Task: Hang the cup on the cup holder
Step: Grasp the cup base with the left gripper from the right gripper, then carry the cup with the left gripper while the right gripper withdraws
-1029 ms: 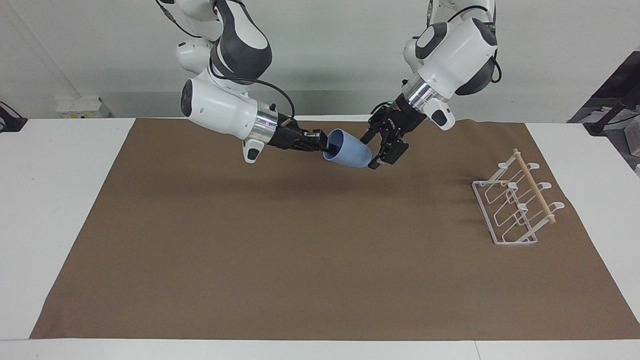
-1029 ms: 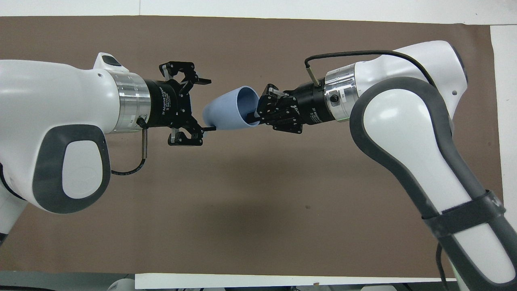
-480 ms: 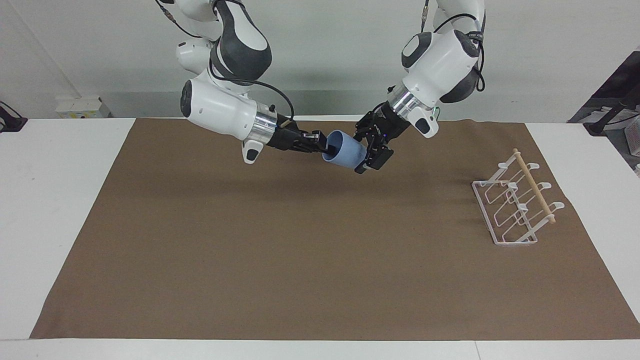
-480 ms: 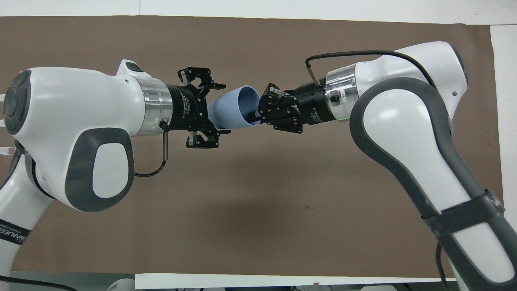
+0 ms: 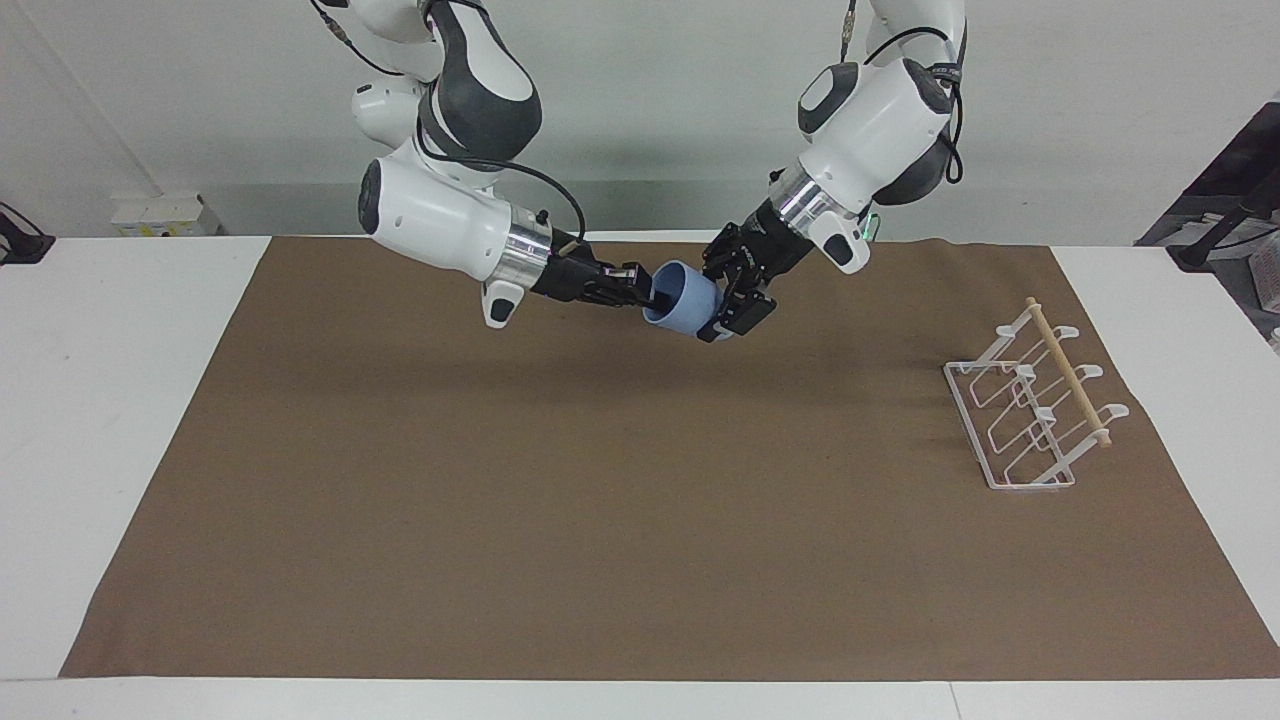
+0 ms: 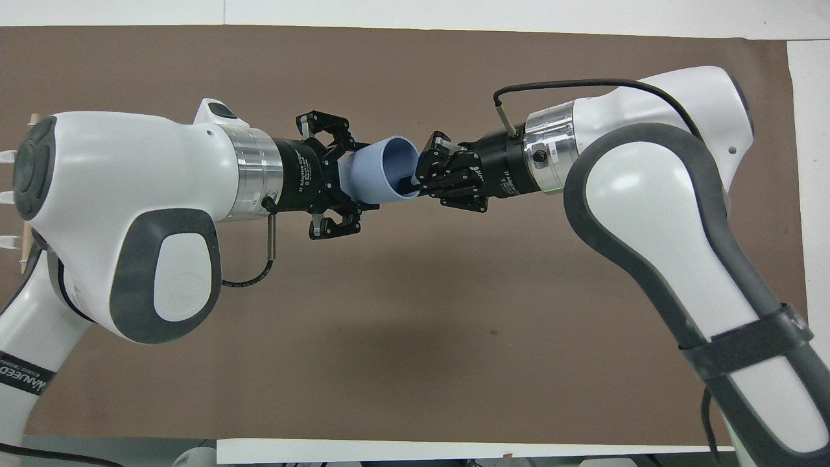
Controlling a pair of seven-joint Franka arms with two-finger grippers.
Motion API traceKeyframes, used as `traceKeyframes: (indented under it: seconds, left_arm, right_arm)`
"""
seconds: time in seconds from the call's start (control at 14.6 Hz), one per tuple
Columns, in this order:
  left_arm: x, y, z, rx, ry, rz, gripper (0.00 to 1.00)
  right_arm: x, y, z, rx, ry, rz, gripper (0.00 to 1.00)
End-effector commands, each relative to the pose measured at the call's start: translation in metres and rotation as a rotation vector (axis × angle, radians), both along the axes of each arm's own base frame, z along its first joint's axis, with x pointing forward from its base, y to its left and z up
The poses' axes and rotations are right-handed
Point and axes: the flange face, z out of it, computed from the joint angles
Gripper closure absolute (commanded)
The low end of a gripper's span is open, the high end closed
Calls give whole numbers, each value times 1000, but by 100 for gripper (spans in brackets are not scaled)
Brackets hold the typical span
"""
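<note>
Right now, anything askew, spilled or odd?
Nothing stands out. The cup is up in the air on its side, right tool on its rim, left tool around its base. The cup holder stands upright, untouched.

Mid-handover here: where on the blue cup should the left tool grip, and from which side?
Around the cup's narrow closed base, coming from the left arm's end of the table. The cup lies sideways in the air, its open mouth facing the right tool, which pinches the rim. The left tool is already closed around that base.
</note>
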Motion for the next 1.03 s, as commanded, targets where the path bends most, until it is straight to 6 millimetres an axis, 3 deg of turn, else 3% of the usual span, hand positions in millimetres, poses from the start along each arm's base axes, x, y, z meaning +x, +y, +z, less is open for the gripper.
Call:
traceKeyframes:
  seconds: [0.0, 0.07, 0.14, 0.21, 0.27, 0.41, 0.69, 0.89, 0.96]
  left_arm:
    - [0, -1, 0, -18, -5, 8, 71]
    - [0, -1, -1, -16, -1, 7, 71]
    - [0, -1, -1, -16, 1, 7, 71]
    - [0, -1, -1, -15, 3, 7, 71]
    - [0, -1, -1, -16, 4, 7, 71]
    - [0, -1, -1, -15, 9, 9, 71]
    - [1, 11, -4, 47, 66, -37, 71]
    - [14, 50, -15, 219, 66, -62, 71]
    - [20, 64, -18, 296, 45, -65, 71]
  right_arm:
    - [-5, 0, 4, 13, 1, -11, 100]
    - [-5, 0, 4, 13, 3, -11, 98]
    - [-5, 0, 4, 13, 2, -11, 77]
    - [-5, 0, 4, 13, 2, -10, 21]
    - [-3, -2, 7, 15, 0, -14, 0]
    - [0, -10, 8, 17, 0, -17, 0]
    - [5, -51, 21, -93, -57, 2, 0]
    - [0, -90, 40, -304, -154, 33, 0]
    - [1, -105, 38, -357, -151, 40, 0]
